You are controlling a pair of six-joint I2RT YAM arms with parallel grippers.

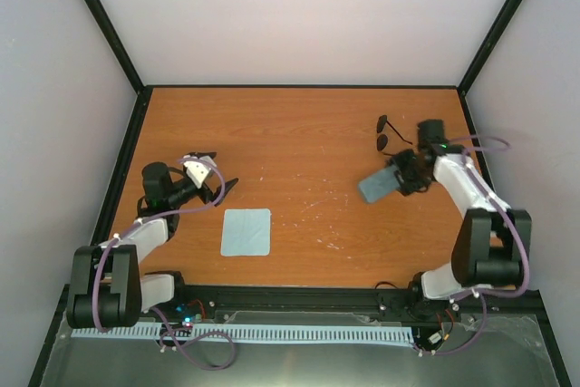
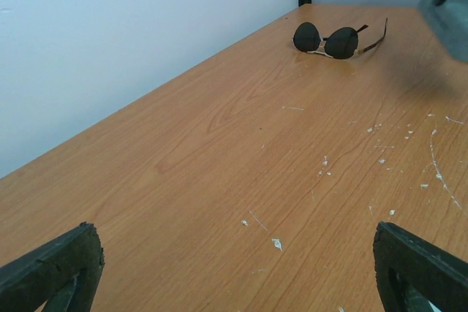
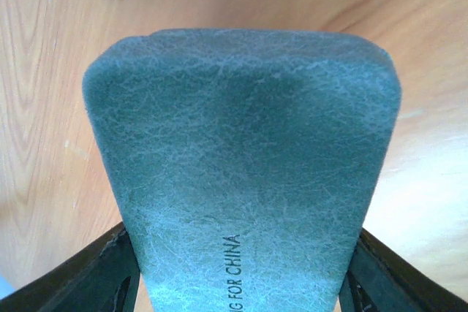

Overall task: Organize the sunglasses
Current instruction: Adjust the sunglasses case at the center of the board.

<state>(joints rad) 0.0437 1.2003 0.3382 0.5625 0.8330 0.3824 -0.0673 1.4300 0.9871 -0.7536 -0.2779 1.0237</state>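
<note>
The sunglasses [image 1: 387, 133], thin black frame with dark round lenses, lie on the table at the far right; they also show far off in the left wrist view [image 2: 333, 39]. My right gripper [image 1: 403, 178] is shut on the grey-blue case [image 1: 378, 184], holding it above the table just in front of the sunglasses. The case [image 3: 241, 173] fills the right wrist view between my two fingers [image 3: 88, 279]. My left gripper [image 1: 217, 174] is open and empty at the left, above the table, its fingertips [image 2: 51, 268] wide apart.
A square light-blue cloth [image 1: 246, 232] lies flat near the front, left of centre. Black frame posts and white walls enclose the orange wooden table [image 1: 299, 133]. White scuff marks dot the table's middle.
</note>
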